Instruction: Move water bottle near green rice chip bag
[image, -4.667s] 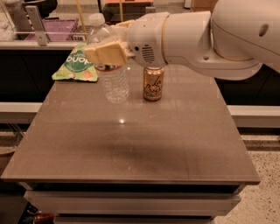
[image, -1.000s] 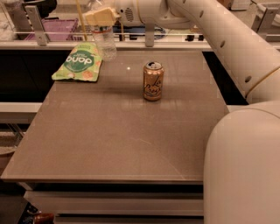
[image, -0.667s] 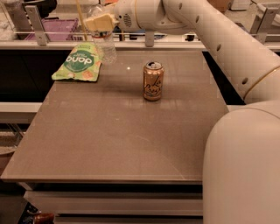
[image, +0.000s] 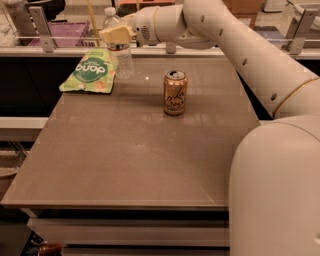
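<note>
Bottle (image: 122, 56) moved beside bag (image: 90, 72)
Gripper (image: 118, 37) still clasps it, fingers (image: 113, 34) closed, well apart from the can (image: 175, 92); only release seems left.

Worktop (image: 135, 160) seen from its near edge. The arm (image: 240, 50) reaches in from the right along the far edge. Its gripper (image: 116, 36), near the far-left corner, clasps the upper part of the bottle (image: 123, 62), which stands upright with its white cap above the fingers. The bag (image: 91, 71) lies flat just left of the bottle, by the left edge. The can (image: 175, 93) stands upright, well apart to the right, mid-way along the far half
</note>
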